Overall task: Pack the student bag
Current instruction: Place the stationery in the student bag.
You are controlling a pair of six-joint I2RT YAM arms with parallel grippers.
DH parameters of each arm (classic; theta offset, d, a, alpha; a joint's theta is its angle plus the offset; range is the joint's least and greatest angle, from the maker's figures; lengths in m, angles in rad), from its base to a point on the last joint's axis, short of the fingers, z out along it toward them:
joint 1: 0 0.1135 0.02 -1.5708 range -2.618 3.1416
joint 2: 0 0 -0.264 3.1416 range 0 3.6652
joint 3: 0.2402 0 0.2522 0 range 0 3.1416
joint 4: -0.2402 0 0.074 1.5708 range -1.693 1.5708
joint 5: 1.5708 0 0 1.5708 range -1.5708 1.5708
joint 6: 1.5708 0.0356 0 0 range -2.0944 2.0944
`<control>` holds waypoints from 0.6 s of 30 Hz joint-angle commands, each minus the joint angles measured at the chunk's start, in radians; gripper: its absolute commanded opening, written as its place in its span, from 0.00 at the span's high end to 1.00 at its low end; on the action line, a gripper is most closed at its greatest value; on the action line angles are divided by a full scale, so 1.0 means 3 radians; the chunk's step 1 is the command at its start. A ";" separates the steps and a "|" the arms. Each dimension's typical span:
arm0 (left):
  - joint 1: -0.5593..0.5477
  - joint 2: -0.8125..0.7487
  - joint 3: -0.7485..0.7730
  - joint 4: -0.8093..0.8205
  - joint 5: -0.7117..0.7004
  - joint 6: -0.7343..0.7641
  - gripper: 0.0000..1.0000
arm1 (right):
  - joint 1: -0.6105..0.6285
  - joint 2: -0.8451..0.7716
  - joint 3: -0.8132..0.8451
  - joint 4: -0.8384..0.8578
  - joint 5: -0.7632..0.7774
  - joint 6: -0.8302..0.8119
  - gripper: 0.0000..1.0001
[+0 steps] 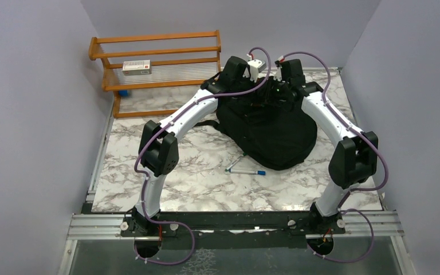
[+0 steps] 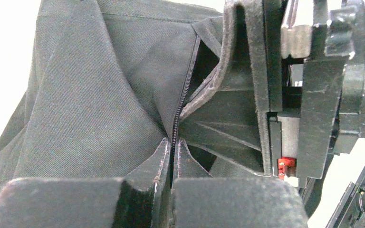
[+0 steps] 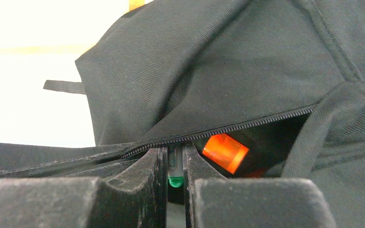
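The student bag (image 1: 266, 134) is a large black backpack lying on the marble table, its opening at the far side. Both arms reach over it to that far end. My left gripper (image 2: 173, 148) is shut on the bag's zip edge (image 2: 184, 95), holding the fabric up. My right gripper (image 3: 174, 159) is shut on a white pen with a green end (image 3: 175, 178), its tip pointing into the opening just under the zip (image 3: 228, 128). An orange object (image 3: 225, 153) shows inside the bag.
Two loose pens (image 1: 244, 167) lie on the table just in front of the bag. A wooden rack (image 1: 156, 62) stands at the back left with a white box (image 1: 136, 67) on it. Grey walls close in both sides.
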 commanded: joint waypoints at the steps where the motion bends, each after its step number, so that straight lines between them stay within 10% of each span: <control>1: -0.0014 -0.0252 -0.0014 0.0137 0.0079 -0.0040 1.00 | -0.0017 0.0048 -0.0063 0.0505 -0.0307 0.0093 0.88; 7: -0.0014 -0.0245 -0.0035 0.0141 0.0047 -0.0043 1.00 | -0.0016 -0.0284 -0.0398 0.0626 -0.0132 0.0105 0.65; 18: -0.0007 -0.0167 -0.0035 0.0207 0.0032 -0.0007 1.00 | -0.0017 -0.1404 -0.1024 0.0384 0.0439 -0.0142 0.62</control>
